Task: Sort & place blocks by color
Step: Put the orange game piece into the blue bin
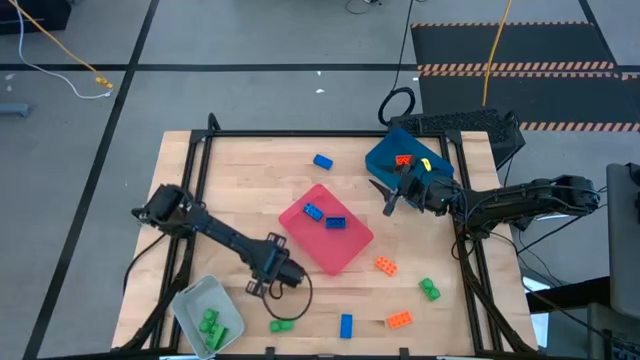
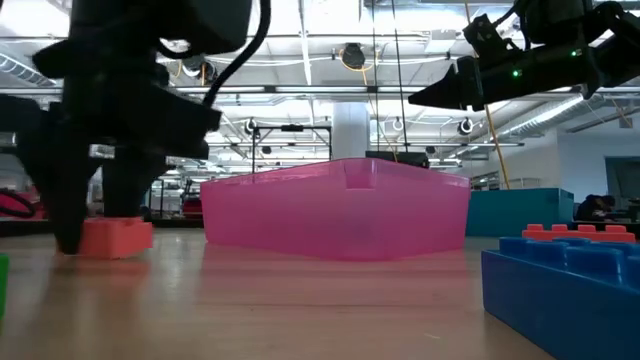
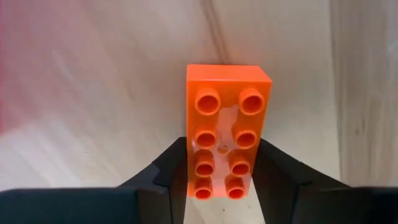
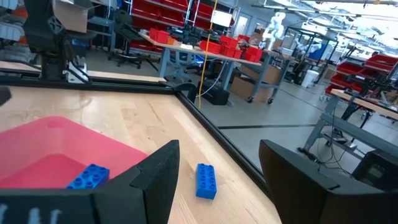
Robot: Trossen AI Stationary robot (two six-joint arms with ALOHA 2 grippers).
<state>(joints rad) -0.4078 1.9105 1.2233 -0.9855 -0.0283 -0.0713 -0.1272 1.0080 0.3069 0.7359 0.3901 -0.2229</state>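
Wooden table (image 1: 250,190) boards carry scattered blocks around a pink tray (image 1: 345,250) at the centre. At seven o'clock from that tray, the left pincer (image 3: 222,180) has its fingers against both long sides of an orange block (image 3: 225,127) lying on the table. At two o'clock the right pincer (image 1: 390,203) hangs open and empty beside the blue tray (image 1: 385,155).

Even, bright overhead light from ceiling strip fixtures fills the room, leaving the pale wooden table top (image 1: 250,190) clearly lit with only soft, faint shadows under the dark arms. In the low view the translucent pink plastic tray (image 2: 335,210) glows against the lights behind it, the arms read as near-black silhouettes, and the big blue studded brick (image 2: 565,275) at the edge is soft and out of focus. In the left wrist view the orange studded plastic brick (image 3: 225,134) is sharp with small glints on its studs, while the wood around it looks smeared.
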